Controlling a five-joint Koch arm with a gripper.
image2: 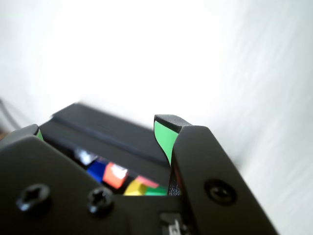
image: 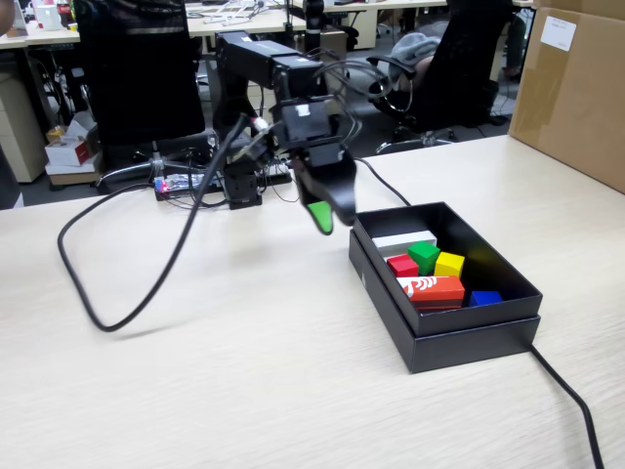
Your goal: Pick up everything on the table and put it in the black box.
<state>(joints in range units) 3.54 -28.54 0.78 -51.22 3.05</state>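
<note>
The red cube (image: 402, 265), green cube (image: 424, 255) and yellow cube (image: 450, 264) lie close together inside the black box (image: 459, 337) on the table (image: 244, 391). My gripper (image: 322, 213) hangs above the table just left of the box's far corner. In the wrist view the gripper (image2: 101, 128) is open: its green-padded fingertips (image2: 165, 134) stand wide apart with nothing between them. Beyond them I see the box (image2: 112, 128) with the yellow cube (image2: 134, 187), green cube (image2: 157, 191) and red cube (image2: 146, 181), all blurred.
The box also holds a long red-orange block (image: 432, 289), a small blue block (image: 484, 298) and a white piece (image: 403, 238). A brown carton (image: 576, 88) stands at the right. Black cables (image: 107, 293) loop over the table at the left and trail off its front right.
</note>
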